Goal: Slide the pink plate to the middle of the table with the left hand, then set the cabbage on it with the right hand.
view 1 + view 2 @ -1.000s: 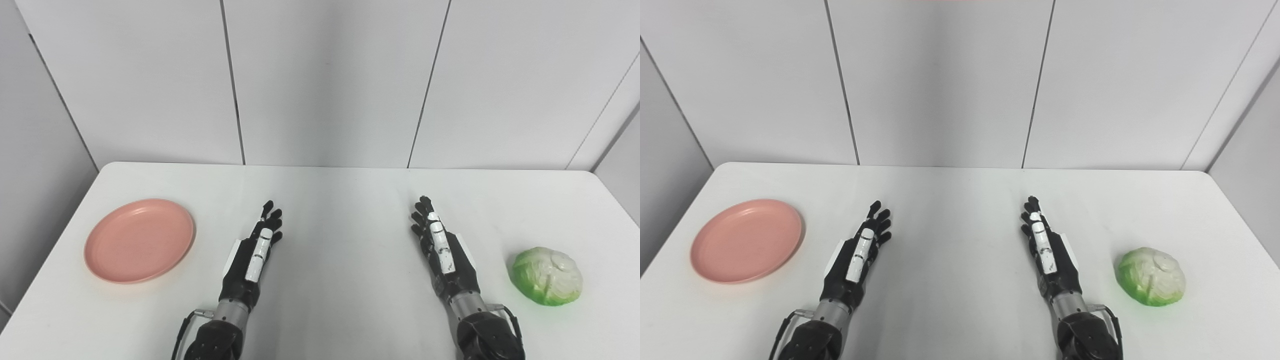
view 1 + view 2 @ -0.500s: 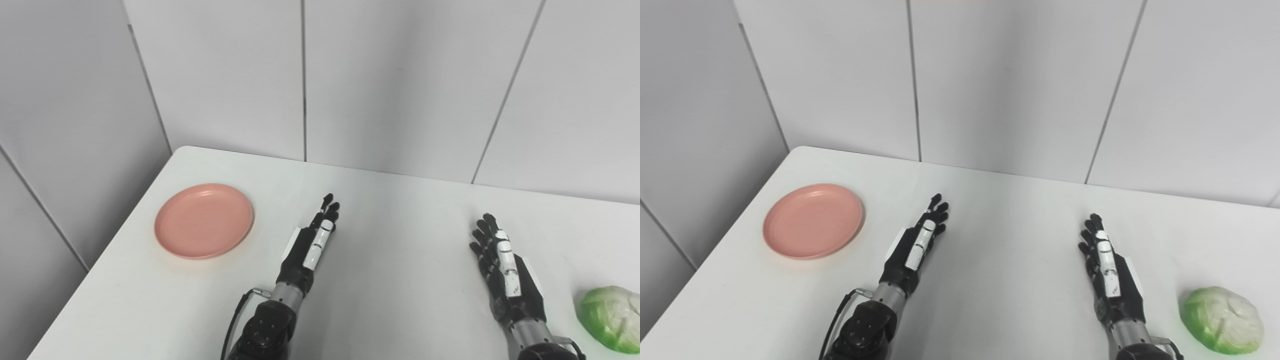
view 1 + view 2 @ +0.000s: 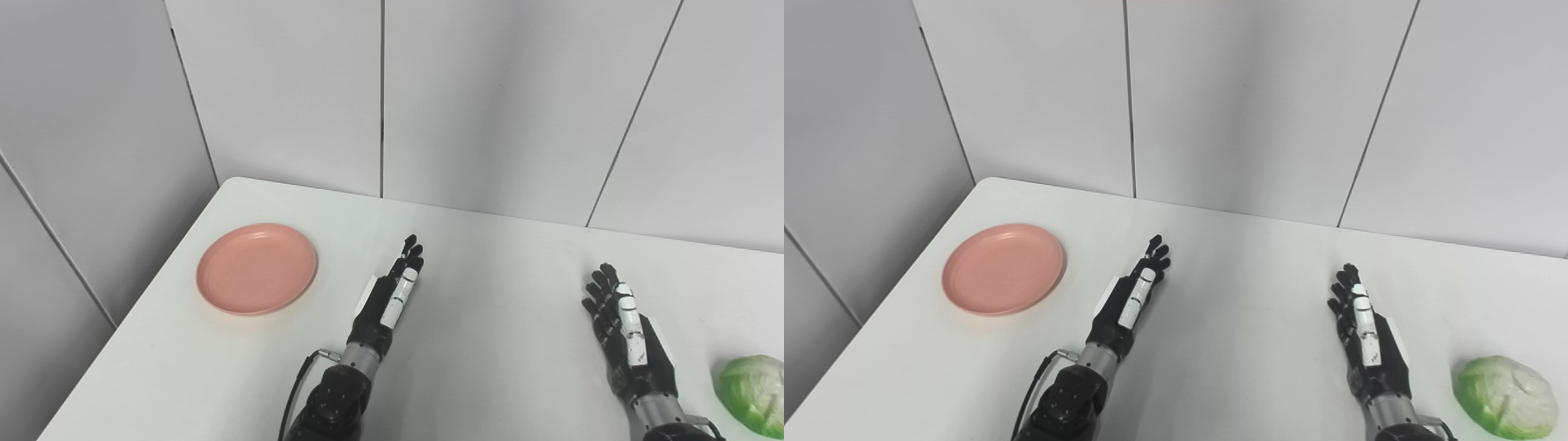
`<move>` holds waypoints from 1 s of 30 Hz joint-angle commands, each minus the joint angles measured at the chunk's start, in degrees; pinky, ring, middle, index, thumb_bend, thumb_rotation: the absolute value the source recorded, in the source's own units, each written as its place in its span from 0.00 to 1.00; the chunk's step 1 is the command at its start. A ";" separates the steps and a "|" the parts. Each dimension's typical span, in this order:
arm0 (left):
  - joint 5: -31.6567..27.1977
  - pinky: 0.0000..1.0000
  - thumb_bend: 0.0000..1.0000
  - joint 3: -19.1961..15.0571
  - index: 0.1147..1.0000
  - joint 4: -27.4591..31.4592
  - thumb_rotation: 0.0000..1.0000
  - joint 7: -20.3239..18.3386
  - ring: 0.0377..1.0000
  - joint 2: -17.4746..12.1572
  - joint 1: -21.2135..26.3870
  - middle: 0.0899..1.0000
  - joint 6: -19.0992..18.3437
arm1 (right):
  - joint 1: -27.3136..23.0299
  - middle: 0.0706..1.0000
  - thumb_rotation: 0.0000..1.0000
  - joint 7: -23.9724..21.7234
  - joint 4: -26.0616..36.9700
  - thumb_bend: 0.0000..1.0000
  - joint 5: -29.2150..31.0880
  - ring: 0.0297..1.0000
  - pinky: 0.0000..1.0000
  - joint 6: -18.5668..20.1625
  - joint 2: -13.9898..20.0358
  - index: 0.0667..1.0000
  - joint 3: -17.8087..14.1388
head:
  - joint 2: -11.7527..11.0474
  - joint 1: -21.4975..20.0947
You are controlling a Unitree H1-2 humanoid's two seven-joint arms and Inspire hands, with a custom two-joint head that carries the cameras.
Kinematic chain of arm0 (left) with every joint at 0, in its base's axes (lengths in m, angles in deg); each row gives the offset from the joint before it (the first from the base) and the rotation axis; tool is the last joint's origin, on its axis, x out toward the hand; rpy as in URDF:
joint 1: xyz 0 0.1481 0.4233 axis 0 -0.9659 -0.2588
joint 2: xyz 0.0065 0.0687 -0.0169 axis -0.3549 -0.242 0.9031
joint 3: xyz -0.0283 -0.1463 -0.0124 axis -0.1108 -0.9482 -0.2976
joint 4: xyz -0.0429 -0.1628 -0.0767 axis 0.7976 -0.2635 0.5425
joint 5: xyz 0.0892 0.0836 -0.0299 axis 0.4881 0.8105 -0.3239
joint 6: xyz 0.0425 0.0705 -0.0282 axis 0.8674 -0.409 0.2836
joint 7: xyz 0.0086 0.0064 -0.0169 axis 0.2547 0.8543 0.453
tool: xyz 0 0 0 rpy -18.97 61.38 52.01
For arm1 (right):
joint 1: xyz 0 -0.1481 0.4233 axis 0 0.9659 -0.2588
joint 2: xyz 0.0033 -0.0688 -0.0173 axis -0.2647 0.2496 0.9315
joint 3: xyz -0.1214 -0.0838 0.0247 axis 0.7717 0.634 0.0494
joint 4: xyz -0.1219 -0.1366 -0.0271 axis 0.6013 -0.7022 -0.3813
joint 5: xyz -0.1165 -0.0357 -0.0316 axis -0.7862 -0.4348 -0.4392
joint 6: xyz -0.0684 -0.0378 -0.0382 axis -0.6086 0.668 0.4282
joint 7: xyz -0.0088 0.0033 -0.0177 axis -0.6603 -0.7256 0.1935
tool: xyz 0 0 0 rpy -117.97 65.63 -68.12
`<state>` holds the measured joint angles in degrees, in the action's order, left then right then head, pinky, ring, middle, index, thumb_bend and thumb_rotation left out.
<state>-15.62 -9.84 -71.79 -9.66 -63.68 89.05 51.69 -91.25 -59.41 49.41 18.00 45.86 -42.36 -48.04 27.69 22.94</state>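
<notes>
The left hand (image 3: 392, 294), black with white plates on its back, lies low over the white tabletop (image 3: 490, 343) with its fingers straight, slightly spread apart and pointing away from the robot toward the far wall; it holds nothing. The right hand (image 3: 625, 331) lies the same way on the other side, fingers straight and slightly fanned, also empty.

The shallow round pink plastic plate (image 3: 257, 268) sits flat to the left of the left hand and a little farther from the robot than its palm, near but apart, with bare tabletop between the plate's rim and the fingers. Being round, the plate has no long axis to line up with. The left hand is plainly the nearer of the two; the right hand is well apart from the plate. So the coming move looks like a sideways reach leftward to get the fingers onto the rim or inside the plate, then a drag back toward the centre.

The pale green and white round cabbage (image 3: 1507, 397) rests on the table just to the right of the right hand, near the front right edge, untouched.

The tabletop is smooth and matt with rounded corners. Plain grey-white wall panels (image 3: 490, 92) with dark vertical seams close in behind it and to the left.
</notes>
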 commanded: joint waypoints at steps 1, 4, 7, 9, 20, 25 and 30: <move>-0.67 1.00 0.62 0.57 0.99 -2.03 1.00 -1.65 0.97 0.89 -0.52 0.99 -4.41 | -0.43 1.00 1.00 -0.67 0.99 0.12 -0.95 1.00 1.00 0.98 0.73 1.00 0.60 | 0.06 -0.05; -1.34 0.99 0.59 0.54 0.99 1.51 1.00 -1.73 0.97 0.95 -0.17 0.99 -6.07 | -0.14 1.00 1.00 -0.18 2.13 0.11 -1.56 1.00 1.00 1.96 0.94 1.00 0.70 | 0.30 0.53; -1.66 0.99 0.59 0.39 0.98 5.38 1.00 -1.56 0.97 1.00 0.08 0.98 -7.43 | -0.25 1.00 1.00 0.14 2.38 0.11 -0.41 1.00 1.00 2.88 0.40 1.00 -0.05 | 0.28 0.87; -1.74 1.00 0.62 0.32 0.98 7.80 1.00 -1.44 0.97 0.90 0.28 0.98 -8.37 | -0.60 1.00 1.00 -0.41 1.40 0.11 -0.01 1.00 1.00 2.04 0.34 1.00 -0.08 | 0.22 1.21; -6.77 1.00 0.69 -1.94 0.99 21.60 1.00 -2.85 0.98 1.05 2.65 0.99 -12.40 | -1.45 1.00 1.00 -0.37 -0.06 0.13 0.20 1.00 1.00 2.17 0.91 1.00 -0.38 | 0.21 1.58; -8.34 0.99 0.69 -3.78 0.98 28.61 1.00 -2.35 0.97 -0.23 4.26 0.98 -15.71 | -1.43 1.00 1.00 -1.08 0.11 0.12 0.82 1.00 1.00 2.44 1.17 1.00 -0.56 | 0.10 1.89; -7.65 1.00 0.69 -5.34 0.99 34.32 1.00 -1.20 0.98 -1.31 4.92 0.99 -17.85 | -1.49 1.00 1.00 -1.28 0.13 0.11 0.34 1.00 1.00 2.00 1.43 1.00 -0.43 | 0.09 2.09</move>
<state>-23.70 -14.86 -40.15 -11.30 -64.51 91.66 33.78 -92.10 -60.49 49.39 18.68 47.35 -41.69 -48.20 27.69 25.05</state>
